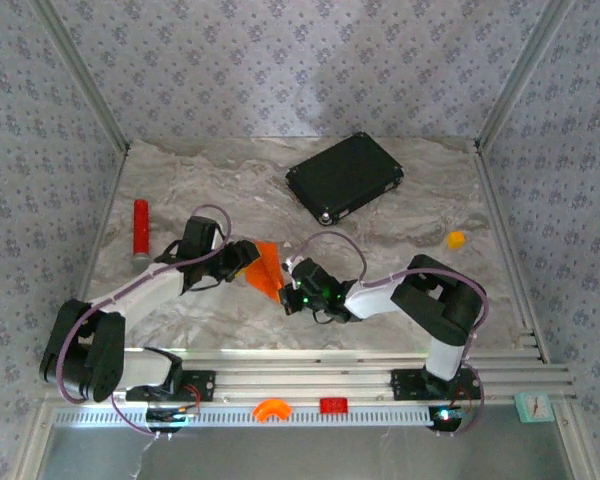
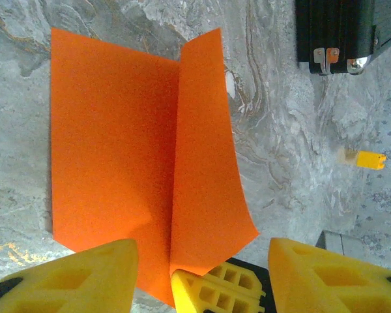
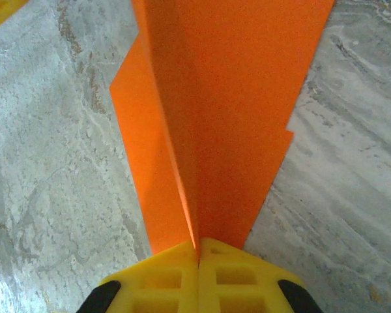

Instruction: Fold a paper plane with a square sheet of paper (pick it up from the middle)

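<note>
The square sheet of paper [image 1: 265, 268], bright orange, is folded along a lengthwise crease and narrows to a point. It lies at mid-table between both arms. In the left wrist view one flap of the paper [image 2: 111, 143] lies flat while the other stands up. My right gripper [image 3: 199, 242] is shut on the crease at the paper's [image 3: 228, 98] narrow end. Its place from above is just right of the paper [image 1: 292, 290]. My left gripper [image 2: 202, 242] is open, its yellow fingers [image 2: 85, 277] above the paper's left side.
A black flat case [image 1: 345, 178] lies at the back of the marble table [image 1: 400, 250]. A red cylinder [image 1: 140, 228] lies at the far left, and a small orange-yellow lump [image 1: 456, 239] at the right. Patterned walls close in three sides.
</note>
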You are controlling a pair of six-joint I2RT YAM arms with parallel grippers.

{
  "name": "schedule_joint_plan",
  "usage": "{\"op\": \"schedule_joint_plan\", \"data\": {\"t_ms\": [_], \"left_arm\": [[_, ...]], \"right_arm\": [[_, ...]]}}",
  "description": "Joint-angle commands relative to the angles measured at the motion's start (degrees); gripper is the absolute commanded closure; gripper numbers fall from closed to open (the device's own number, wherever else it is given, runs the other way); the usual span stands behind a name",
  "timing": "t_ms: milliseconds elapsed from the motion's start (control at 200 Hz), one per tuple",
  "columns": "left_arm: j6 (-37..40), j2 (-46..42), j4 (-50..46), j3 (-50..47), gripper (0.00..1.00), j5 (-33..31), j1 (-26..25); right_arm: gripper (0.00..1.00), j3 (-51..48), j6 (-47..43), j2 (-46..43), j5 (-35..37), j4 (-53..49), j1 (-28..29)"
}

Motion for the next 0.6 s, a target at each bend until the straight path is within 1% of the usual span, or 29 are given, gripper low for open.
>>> {"op": "schedule_joint_plan", "data": {"t_ms": [0, 120, 245, 415, 435, 595], "left_arm": [[0.31, -1.16, 0.36, 0.32, 0.51, 0.82, 0.20], [-0.20, -1.55, 2.43, -0.89, 0.74, 2.14, 0.24], [-0.53, -1.38, 4.89, -2.13, 0.87, 4.27, 0.20], [-1.41, -0.15, 8.36, -3.22, 0.93, 6.87, 0.10], [-1.45, 0.01, 8.61, -3.41, 0.93, 7.05, 0.01], [-1.81, 1.51, 10.97, -3.60, 0.94, 7.93, -1.02]], "right_arm": [[1.00, 1.15, -1.29, 1.11, 0.54, -13.89, 1.10], [1.00, 3.04, -1.46, -0.03, -3.49, -17.30, 0.48], [1.00, 1.76, 2.61, -0.31, -8.05, -13.41, -1.89], [1.00, -0.85, 4.90, 0.29, -11.32, -7.62, -3.69], [1.00, -1.11, 6.28, 0.38, -11.54, -7.30, -3.84], [1.00, -2.12, 7.32, 0.91, -12.51, -5.40, -4.60]]}}
